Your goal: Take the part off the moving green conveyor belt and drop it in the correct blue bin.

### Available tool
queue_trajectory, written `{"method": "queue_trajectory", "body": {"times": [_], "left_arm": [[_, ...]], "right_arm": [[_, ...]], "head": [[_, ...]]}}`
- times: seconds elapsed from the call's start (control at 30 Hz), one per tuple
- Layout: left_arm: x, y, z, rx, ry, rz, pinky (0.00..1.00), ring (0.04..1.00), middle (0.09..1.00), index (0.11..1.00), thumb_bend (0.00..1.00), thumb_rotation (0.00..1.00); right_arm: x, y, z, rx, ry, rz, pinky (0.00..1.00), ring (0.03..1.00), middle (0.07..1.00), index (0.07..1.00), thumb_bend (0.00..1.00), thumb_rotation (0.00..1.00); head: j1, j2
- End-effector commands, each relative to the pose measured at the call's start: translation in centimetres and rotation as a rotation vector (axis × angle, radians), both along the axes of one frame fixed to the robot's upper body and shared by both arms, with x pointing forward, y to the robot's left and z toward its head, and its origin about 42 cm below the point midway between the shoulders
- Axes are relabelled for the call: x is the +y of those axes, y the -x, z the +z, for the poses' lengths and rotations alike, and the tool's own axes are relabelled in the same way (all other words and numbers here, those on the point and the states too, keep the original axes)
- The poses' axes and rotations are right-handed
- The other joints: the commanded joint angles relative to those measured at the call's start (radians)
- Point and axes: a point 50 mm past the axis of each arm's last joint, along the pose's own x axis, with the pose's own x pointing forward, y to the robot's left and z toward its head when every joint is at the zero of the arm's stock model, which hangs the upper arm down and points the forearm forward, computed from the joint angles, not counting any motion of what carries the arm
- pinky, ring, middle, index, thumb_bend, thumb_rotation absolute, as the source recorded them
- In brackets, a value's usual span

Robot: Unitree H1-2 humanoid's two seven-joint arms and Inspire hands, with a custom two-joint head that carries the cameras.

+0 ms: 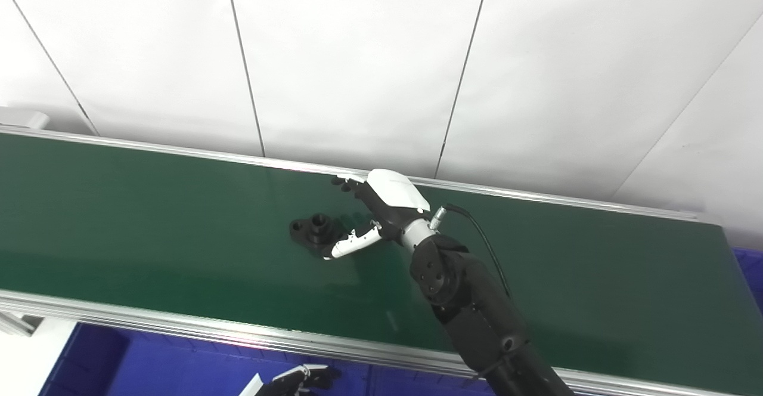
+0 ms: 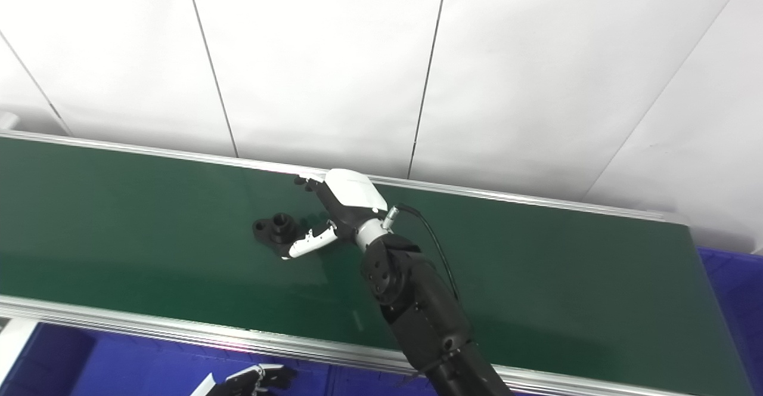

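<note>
A small black flanged part (image 1: 315, 229) with a raised round hub lies on the green conveyor belt (image 1: 149, 217), near its middle. My right hand (image 1: 375, 208) reaches over the belt just right of the part, fingers apart, the white thumb (image 1: 351, 243) touching or almost touching the part's near side and the dark fingers (image 1: 349, 186) beyond it. It holds nothing. It also shows in the right eye view (image 2: 334, 208). My left hand (image 1: 298, 379) is low at the bottom edge over a blue bin; only its fingertips show.
A blue bin (image 1: 149, 360) lies below the belt's near aluminium rail (image 1: 179, 324). Another blue bin (image 1: 752, 271) shows at the belt's right end. A white panelled wall stands behind the belt. A black cable (image 1: 483, 241) runs from my right wrist.
</note>
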Motion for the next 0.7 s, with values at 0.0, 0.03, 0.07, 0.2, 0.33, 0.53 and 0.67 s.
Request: {"method": "queue_trajectory", "body": {"times": [0.0, 0.03, 0.07, 0.2, 0.33, 0.53, 0.67], "left_arm": [[-0.2, 0.0, 1.0, -0.057, 0.023, 0.0, 0.68, 0.777, 0.814, 0.758, 0.7, 0.51], [-0.2, 0.0, 1.1, -0.059, 0.023, -0.001, 0.68, 0.778, 0.814, 0.758, 0.7, 0.51], [-0.2, 0.0, 1.1, -0.06, 0.02, -0.002, 0.68, 0.778, 0.815, 0.758, 0.7, 0.51], [-0.4, 0.2, 1.1, -0.064, 0.024, 0.0, 0.68, 0.776, 0.815, 0.757, 0.7, 0.51], [-0.6, 0.4, 1.4, -0.068, 0.032, 0.002, 0.68, 0.779, 0.812, 0.759, 0.7, 0.5], [-0.7, 0.6, 1.7, -0.077, 0.037, 0.005, 0.7, 0.789, 0.818, 0.765, 0.7, 0.5], [-0.8, 0.7, 1.9, -0.083, 0.041, 0.008, 0.7, 0.791, 0.82, 0.768, 0.69, 0.49]], "right_arm": [[1.2, -0.7, 2.0, -0.064, -0.018, 0.016, 0.72, 0.793, 0.831, 0.858, 0.81, 0.32], [1.2, -0.7, 1.7, -0.064, -0.01, 0.018, 0.71, 0.791, 0.83, 0.856, 0.81, 0.32], [1.2, -0.7, 1.5, -0.065, 0.001, 0.02, 0.71, 0.788, 0.827, 0.853, 0.82, 0.31], [1.3, -0.6, 0.4, -0.076, 0.058, 0.043, 0.68, 0.77, 0.815, 0.837, 0.83, 0.29], [1.3, 0.1, -1.0, -0.076, 0.085, 0.069, 0.66, 0.753, 0.798, 0.823, 0.84, 0.26], [1.2, 1.1, -2.3, -0.054, 0.142, 0.101, 0.7, 0.771, 0.807, 0.822, 0.82, 0.26], [1.1, 1.8, -2.9, -0.049, 0.177, 0.122, 0.7, 0.759, 0.794, 0.814, 0.81, 0.24]], "head": [[0.003, 0.001], [0.006, 0.005], [0.006, 0.005], [0.015, 0.014], [0.015, 0.026], [0.011, 0.053], [0.008, 0.07]]}}
